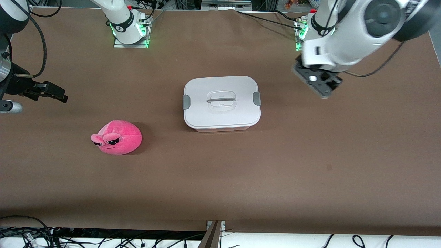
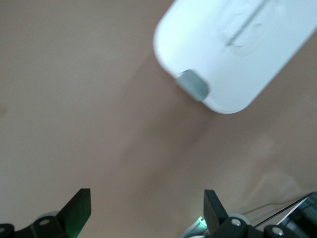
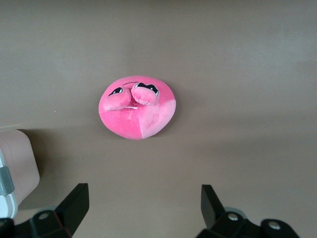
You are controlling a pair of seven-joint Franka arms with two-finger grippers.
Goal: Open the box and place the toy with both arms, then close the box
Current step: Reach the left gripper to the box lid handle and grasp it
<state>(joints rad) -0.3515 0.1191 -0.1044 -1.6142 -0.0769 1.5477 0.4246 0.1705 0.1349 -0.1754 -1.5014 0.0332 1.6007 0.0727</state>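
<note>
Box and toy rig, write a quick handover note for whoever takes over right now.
Left gripper: open, empty, over bare table toward the left arm's end, beside the box.
Right gripper: open, empty, over the table at the right arm's end.
Box: mid-table, white lid on.
Toy: on the table, nearer the front camera than the box, toward the right arm's end.
Done: nothing.
Left: open box, put toy in, close.

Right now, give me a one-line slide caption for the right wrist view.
Open right gripper hovering over the table, pink toy lying ahead, untouched.
</note>
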